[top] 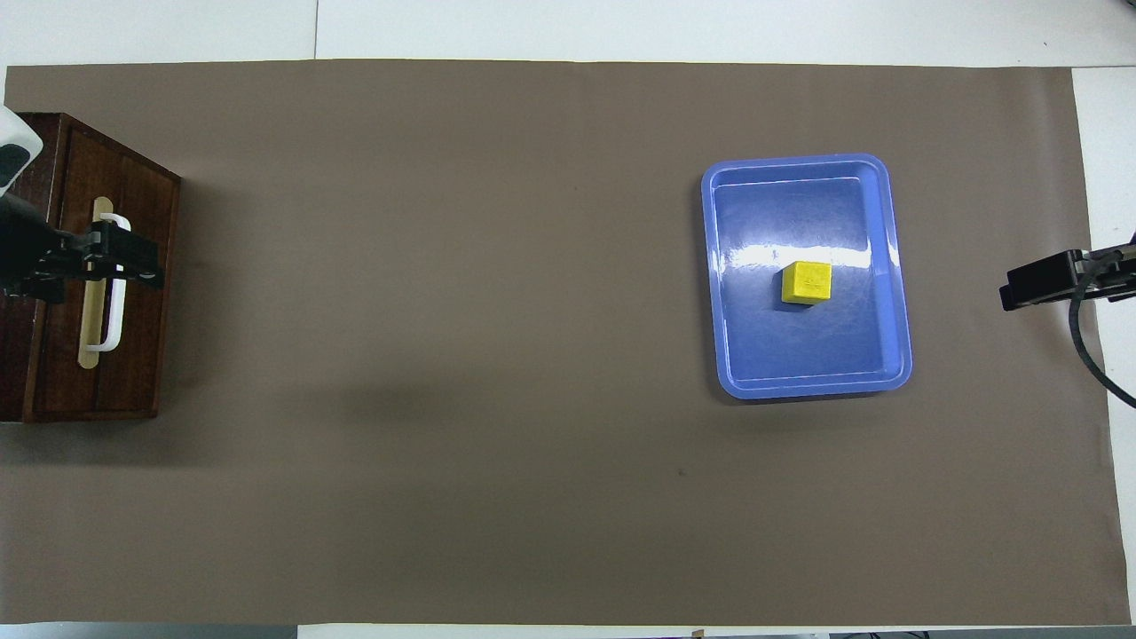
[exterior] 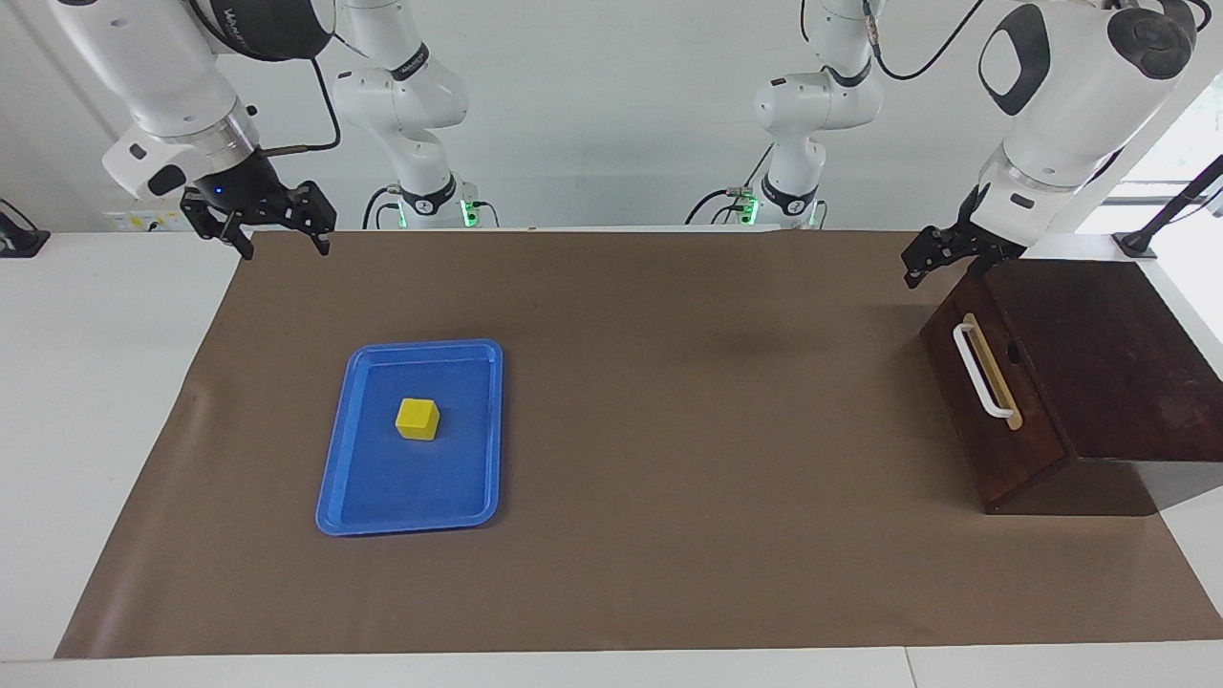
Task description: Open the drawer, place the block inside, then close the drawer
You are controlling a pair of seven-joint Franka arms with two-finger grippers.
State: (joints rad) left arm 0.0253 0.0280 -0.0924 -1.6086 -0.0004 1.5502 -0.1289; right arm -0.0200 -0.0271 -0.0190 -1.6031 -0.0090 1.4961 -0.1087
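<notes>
The dark brown wooden box (exterior: 1099, 344) stands at the left arm's end of the table, its drawer (exterior: 1013, 449) shut, with the white bar handle (exterior: 982, 373) on a tan strip. My left gripper (exterior: 915, 272) hangs in the air by the box's upper corner. In the overhead view the left gripper (top: 146, 266) covers part of the handle (top: 114, 328). The yellow block (exterior: 418, 419) sits in the blue tray (exterior: 411, 521); it also shows in the overhead view (top: 807, 282). My right gripper (exterior: 285, 247) is open and empty, raised over the mat's edge at the right arm's end.
A brown mat (exterior: 669, 430) covers most of the white table. The blue tray (top: 812, 386) lies toward the right arm's end. Two more robot arms stand unmoving along the robots' side of the table.
</notes>
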